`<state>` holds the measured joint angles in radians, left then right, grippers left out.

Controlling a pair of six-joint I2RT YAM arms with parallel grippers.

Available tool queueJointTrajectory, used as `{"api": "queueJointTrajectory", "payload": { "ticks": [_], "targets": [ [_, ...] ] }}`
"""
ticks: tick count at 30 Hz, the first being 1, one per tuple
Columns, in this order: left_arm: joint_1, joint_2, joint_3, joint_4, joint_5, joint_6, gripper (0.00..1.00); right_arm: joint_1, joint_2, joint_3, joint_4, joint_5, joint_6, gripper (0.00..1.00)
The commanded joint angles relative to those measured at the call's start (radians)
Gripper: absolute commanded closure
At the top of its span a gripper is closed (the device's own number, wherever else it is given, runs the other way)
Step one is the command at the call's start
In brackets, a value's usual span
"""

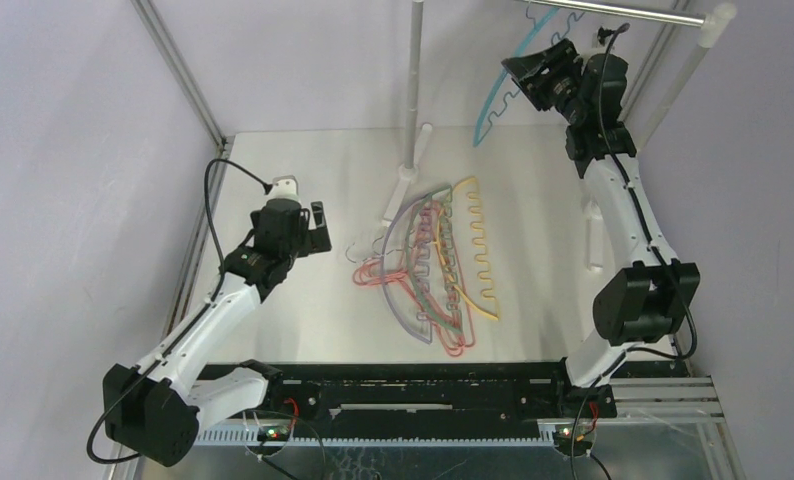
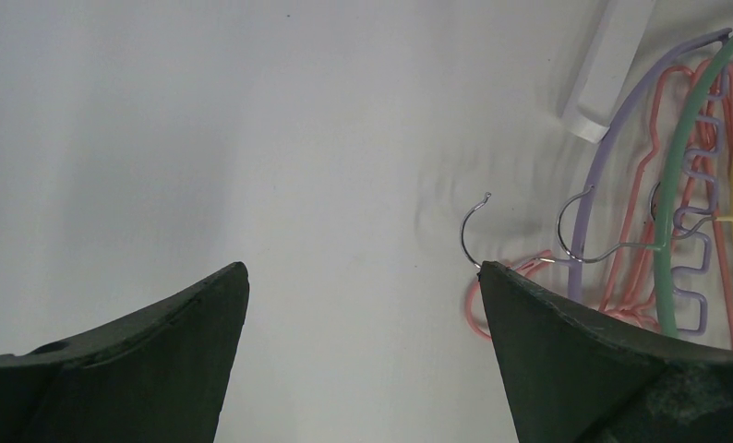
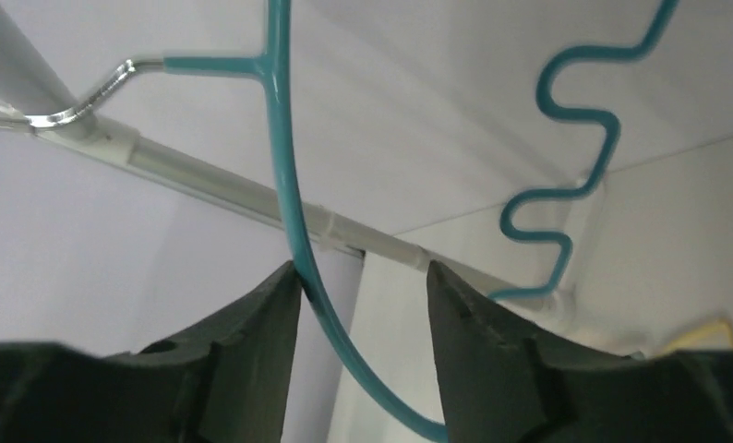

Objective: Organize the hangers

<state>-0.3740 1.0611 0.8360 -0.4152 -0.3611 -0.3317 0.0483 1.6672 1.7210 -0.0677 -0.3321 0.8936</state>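
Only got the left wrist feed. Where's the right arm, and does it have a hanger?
Observer: It's raised at the back right. The right end effector is at the rail, with the teal hanger between its fingers.
Operator: Gripped? Hooked on?
Observer: Not gripped. The jaws stand apart and the hanger only runs against one finger. Its metal hook appears to lie over the rail.
Operator: Any others up there?
Observer: None that I can see. The rest lie in a tangled pile on the table.
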Motion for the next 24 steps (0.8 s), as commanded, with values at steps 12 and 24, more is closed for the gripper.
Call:
{"api": "queueJointTrajectory", "payload": {
  "ticks": [12, 24],
  "targets": [
    [-0.004, 0.008, 0.042, 0.081, 0.056, 0.004, 0.01, 0.151, -0.443, -0.275, -0.348, 0.3, -0.321, 0.07],
    [-0.005, 0.031, 0.053, 0.101, 0.076, -0.01, 0.0, 0.475, -0.659, -0.456, -0.658, 0.451, -0.579, 0.12]
  ]
}}
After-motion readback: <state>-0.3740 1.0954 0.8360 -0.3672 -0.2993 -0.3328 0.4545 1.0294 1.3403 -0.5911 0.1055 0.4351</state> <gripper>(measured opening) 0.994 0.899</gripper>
